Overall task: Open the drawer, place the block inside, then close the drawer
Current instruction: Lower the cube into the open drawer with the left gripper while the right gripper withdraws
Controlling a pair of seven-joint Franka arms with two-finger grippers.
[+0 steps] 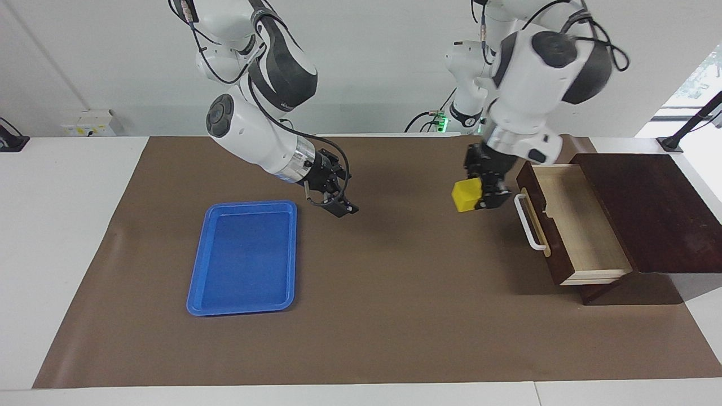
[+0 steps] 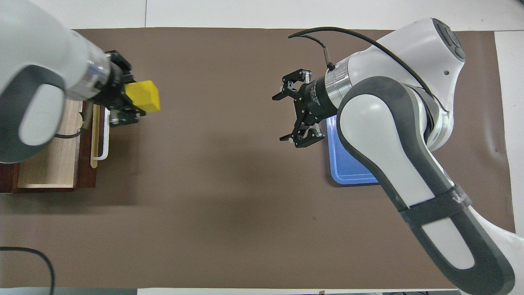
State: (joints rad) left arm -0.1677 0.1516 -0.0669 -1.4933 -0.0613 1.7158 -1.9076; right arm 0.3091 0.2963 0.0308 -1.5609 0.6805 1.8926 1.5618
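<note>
Currently the left hand (image 1: pixel 479 194) is clenched on the block (image 1: pixel 466 195), a small yellow cube carried in the air over the brown mat (image 1: pixel 395 293), just beside the white bar handle (image 1: pixel 529 223) of the drawer (image 1: pixel 581 225).
- Block sticks out from the fingers on the side away from the drawer; in the overhead view the same block (image 2: pixel 142 96) shows clear of the hand (image 2: pixel 123 102). Grip looks shallow, my reading only.
- Drawer stands pulled out from its dark wooden box (image 1: pixel 648 208), pale interior bare.
- Right hand (image 1: pixel 337 203) hangs released, fingers spread, over the mat beside the blue tray (image 1: pixel 243 256). It holds nothing; the arm waits.

How to do this step well, as I judge it:
- Carry the block on over the drawer front with height to spare, so neither cube nor fingers catch the front panel or handle.
- Centre it over the pale floor, away from the side walls.
- Lower before letting go; a drop from height may bounce the cube out.
- Open fully, lift straight up.
- Then push the front squarely to close; a skewed push may shift the box on the counter (image 1: pixel 67 225).
</note>
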